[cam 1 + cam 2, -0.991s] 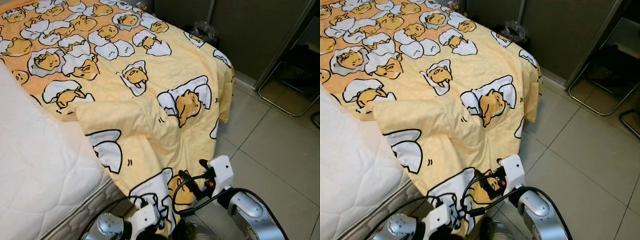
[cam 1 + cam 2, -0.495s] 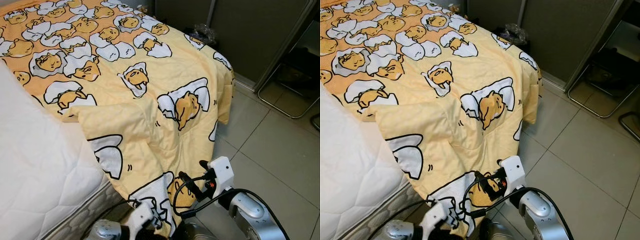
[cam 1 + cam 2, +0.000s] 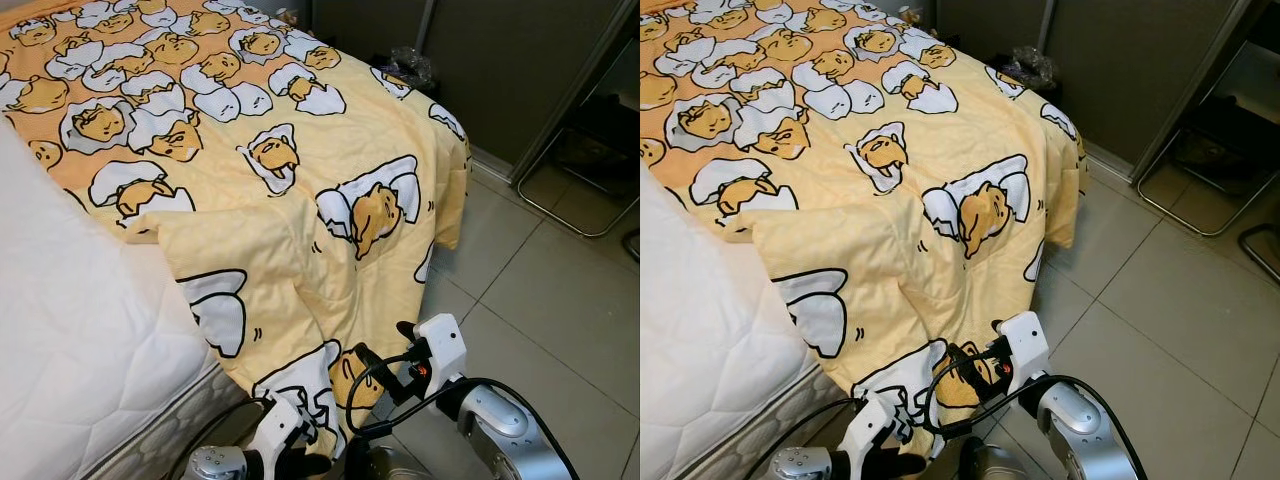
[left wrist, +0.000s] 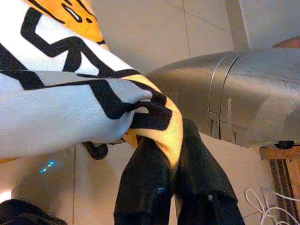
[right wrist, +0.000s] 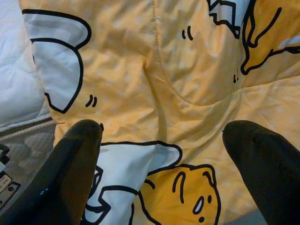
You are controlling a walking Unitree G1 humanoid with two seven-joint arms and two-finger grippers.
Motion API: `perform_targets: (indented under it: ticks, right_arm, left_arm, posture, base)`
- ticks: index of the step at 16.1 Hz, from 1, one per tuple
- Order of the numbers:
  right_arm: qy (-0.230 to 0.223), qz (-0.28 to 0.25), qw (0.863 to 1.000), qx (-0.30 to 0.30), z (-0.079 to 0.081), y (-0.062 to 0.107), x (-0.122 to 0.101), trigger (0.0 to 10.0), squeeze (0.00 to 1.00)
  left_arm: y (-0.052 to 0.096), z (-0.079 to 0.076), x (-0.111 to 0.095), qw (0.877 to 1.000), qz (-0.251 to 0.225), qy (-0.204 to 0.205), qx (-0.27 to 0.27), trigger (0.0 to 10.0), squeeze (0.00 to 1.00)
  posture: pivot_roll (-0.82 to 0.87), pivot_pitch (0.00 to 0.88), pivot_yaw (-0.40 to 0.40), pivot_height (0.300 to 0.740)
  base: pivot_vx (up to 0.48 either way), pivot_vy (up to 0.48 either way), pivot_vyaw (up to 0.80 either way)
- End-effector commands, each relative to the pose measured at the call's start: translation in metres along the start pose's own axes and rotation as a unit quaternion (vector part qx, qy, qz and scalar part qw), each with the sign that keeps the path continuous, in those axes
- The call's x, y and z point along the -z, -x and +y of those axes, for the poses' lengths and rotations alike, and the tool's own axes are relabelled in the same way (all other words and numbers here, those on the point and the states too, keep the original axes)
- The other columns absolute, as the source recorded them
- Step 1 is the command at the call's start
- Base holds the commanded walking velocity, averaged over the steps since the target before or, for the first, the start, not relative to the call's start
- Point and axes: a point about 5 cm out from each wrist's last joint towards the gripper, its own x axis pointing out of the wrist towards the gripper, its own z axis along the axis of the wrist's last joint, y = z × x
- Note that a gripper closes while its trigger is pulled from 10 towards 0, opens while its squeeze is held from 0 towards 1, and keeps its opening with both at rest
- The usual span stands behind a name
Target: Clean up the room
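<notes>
Left wrist view: my left gripper (image 4: 171, 154) pinches the hanging corner of the yellow blanket (image 3: 300, 200), which drapes off the bed (image 3: 70, 330) toward the floor. My right gripper (image 5: 161, 140) is spread, facing the blanket. No legible writing.

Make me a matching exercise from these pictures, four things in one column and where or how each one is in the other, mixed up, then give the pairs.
Things:
1. left gripper
2. right gripper
3. blanket
4. mattress

States:
A. white and quilted, bare beside the blanket
B. shut on a corner of the blanket
C. open, fingers spread in front of the hanging cloth
D. yellow with cartoon prints, draped over the bed's edge towards the tiled floor

Pairs: 1-B, 2-C, 3-D, 4-A
</notes>
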Motion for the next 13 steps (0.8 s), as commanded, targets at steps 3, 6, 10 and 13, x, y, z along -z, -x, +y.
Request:
perform_targets:
  ticks: [3,6,10,13]
  right_arm:
    - [-0.004,0.011,1.000,-0.006,0.002,0.002,0.005,10.0,0.00]
    - [-0.005,0.013,1.000,-0.007,0.002,0.002,0.005,10.0,0.00]
    - [-0.004,0.014,1.000,-0.008,0.002,0.002,0.005,10.0,0.00]
    - [-0.005,0.015,1.000,-0.010,0.003,0.002,0.006,10.0,0.00]
  left_arm:
    - [-0.003,0.006,-0.012,1.000,0.001,0.004,-0.011,0.0,0.00]
    - [-0.004,0.011,-0.023,1.000,-0.010,0.001,-0.027,0.0,0.00]
    - [0.005,0.011,-0.023,0.999,-0.049,-0.012,0.005,0.0,0.00]
    - [0.005,0.008,-0.041,0.994,-0.085,-0.040,0.050,0.0,0.00]
  posture:
    - [-0.14,0.118,-0.026,0.740]
    - [-0.14,0.119,-0.028,0.740]
    - [-0.15,0.119,-0.029,0.740]
    - [-0.15,0.121,-0.030,0.740]
  base:
    - [-0.404,-0.191,0.00]
    - [0.000,0.000,0.00]
    - [0.000,0.000,0.00]
    - [0.000,0.000,0.00]
